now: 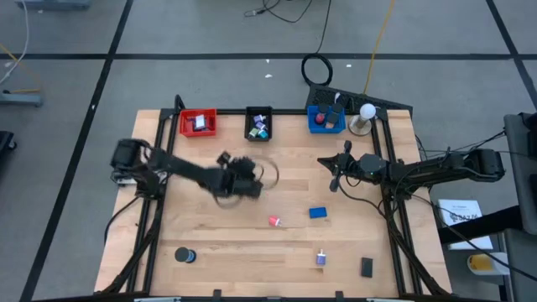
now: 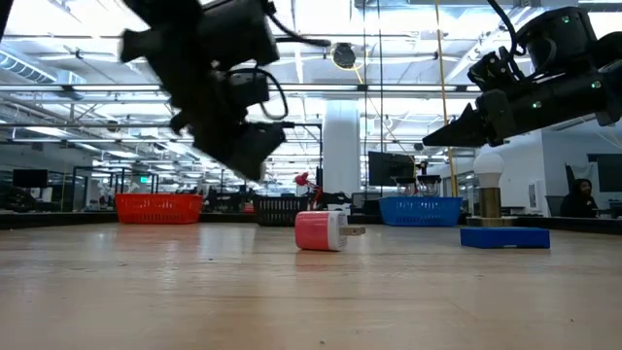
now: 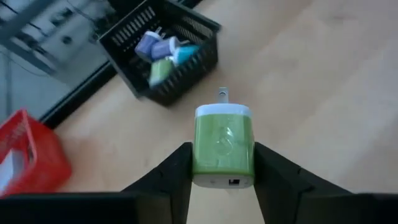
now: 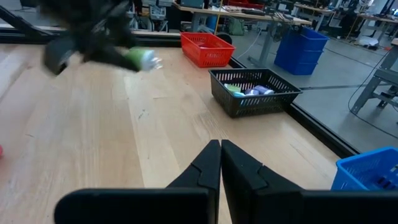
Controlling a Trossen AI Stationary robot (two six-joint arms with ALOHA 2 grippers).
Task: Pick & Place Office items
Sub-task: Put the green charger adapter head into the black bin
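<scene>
Green charger (image 3: 224, 146) sits clamped between left gripper's (image 3: 222, 180) fingers.

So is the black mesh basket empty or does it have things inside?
Not empty. The black mesh basket holds several small plug-shaped items: purple, teal and green, seen in both wrist views.

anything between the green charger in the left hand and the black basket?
Nothing: in the left wrist view only bare wood lies between the green charger and the black basket.
</scene>
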